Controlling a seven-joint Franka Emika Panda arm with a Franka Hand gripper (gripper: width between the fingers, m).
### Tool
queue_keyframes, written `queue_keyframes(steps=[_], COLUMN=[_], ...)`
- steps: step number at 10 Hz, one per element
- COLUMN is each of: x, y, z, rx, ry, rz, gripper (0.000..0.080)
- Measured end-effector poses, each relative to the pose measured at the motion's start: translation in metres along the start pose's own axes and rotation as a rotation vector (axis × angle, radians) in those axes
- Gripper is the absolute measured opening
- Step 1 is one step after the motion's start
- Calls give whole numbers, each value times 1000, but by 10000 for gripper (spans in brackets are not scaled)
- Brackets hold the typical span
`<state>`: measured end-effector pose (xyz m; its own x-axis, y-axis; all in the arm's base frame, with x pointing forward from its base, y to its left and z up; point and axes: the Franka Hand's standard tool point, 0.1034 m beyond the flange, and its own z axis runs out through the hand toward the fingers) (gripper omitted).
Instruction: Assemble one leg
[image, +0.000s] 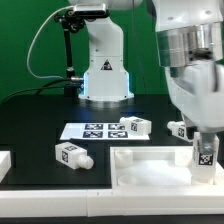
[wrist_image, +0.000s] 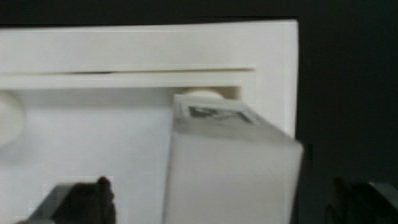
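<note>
One leg, a short white post with a tag, stands upright at the exterior view's right end of the big white panel. In the wrist view this leg has its round peg end down against the panel, close to the rim. My gripper straddles it. In the wrist view the gripper is open, with a gap between each dark fingertip and the leg's sides. Three more legs lie loose on the table.
The marker board lies flat behind the panel near the table's middle. The arm's white base stands at the back. A white block sits at the exterior view's left edge.
</note>
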<state>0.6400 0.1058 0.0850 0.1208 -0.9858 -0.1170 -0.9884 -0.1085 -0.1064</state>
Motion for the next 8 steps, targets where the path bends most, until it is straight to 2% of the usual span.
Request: queue_keyframes(steps=[1,3,6,7,8], x=[-8,-21,-17,-13,-8], y=[2,3,3,4,4], z=[4,5,5,7,7], rx=[-19,-19,-25,-52,-61], ry=[18,24,28,58,58], rz=[-212,-367,-570,-839,-1028], gripper=[636,645,648,648,648])
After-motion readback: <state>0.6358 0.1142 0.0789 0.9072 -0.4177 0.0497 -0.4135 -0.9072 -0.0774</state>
